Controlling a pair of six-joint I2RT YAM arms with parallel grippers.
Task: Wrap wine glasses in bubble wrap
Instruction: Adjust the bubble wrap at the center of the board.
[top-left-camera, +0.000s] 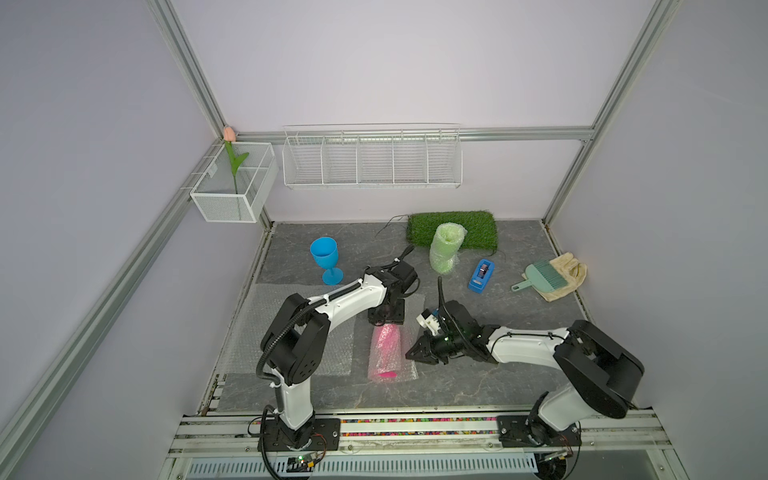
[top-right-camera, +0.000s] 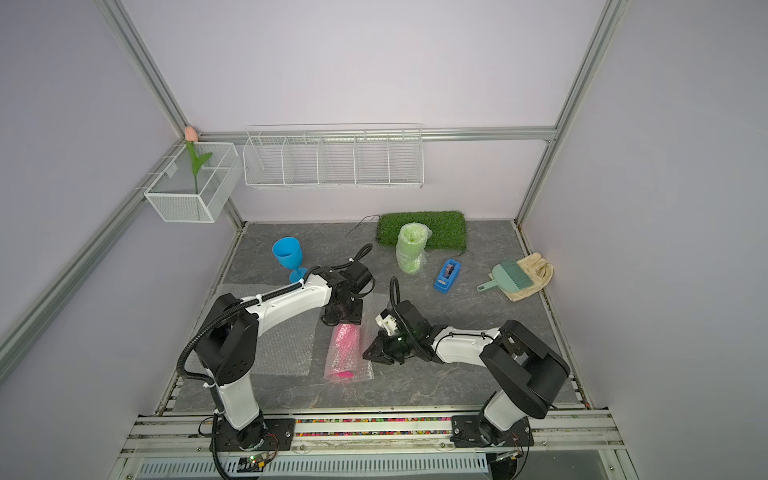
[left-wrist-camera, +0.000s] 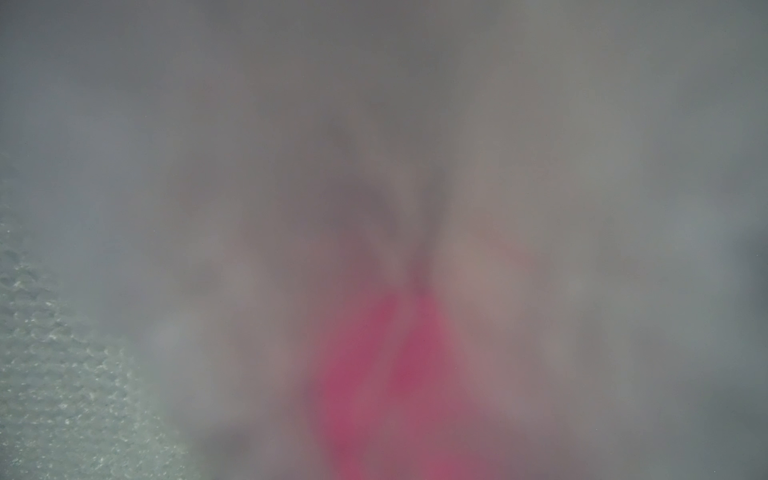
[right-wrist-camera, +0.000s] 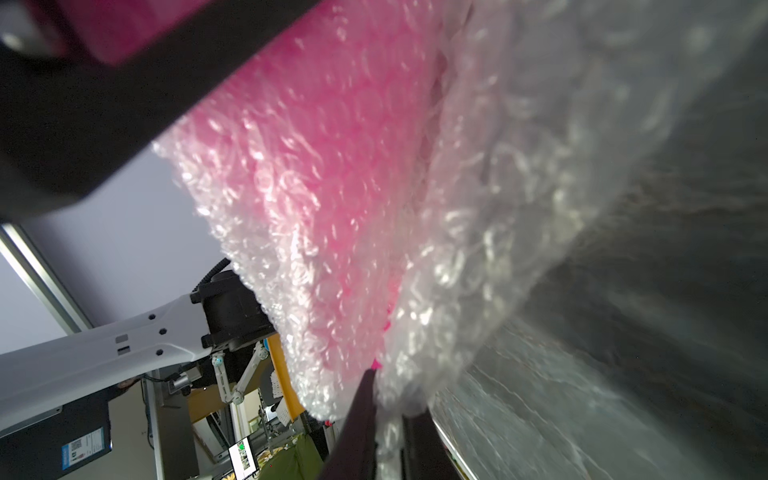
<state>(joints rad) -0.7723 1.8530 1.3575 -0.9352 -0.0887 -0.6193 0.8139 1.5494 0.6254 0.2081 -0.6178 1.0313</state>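
Squinting at the fogged left wrist view, I see only a pink smear. My left end effector (top-left-camera: 386, 320) hides the hot pink goblet's (top-left-camera: 386, 353) far end, and I cannot tell its grip. The goblet lies mid-counter (top-left-camera: 457, 386), rolled in bubble wrap (right-wrist-camera: 478, 208); my right end effector (top-left-camera: 409, 354) is clenched on that bubble wrap's right edge.

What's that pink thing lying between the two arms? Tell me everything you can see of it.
It is a hot pink goblet, opaque plastic by its look, lying on its side on the grey table and rolled in clear bubble wrap. Bare pink shows at the roll's near end. The left gripper sits over its far end; whether it grips, I cannot tell. The right gripper pinches the wrap's loose edge beside it.
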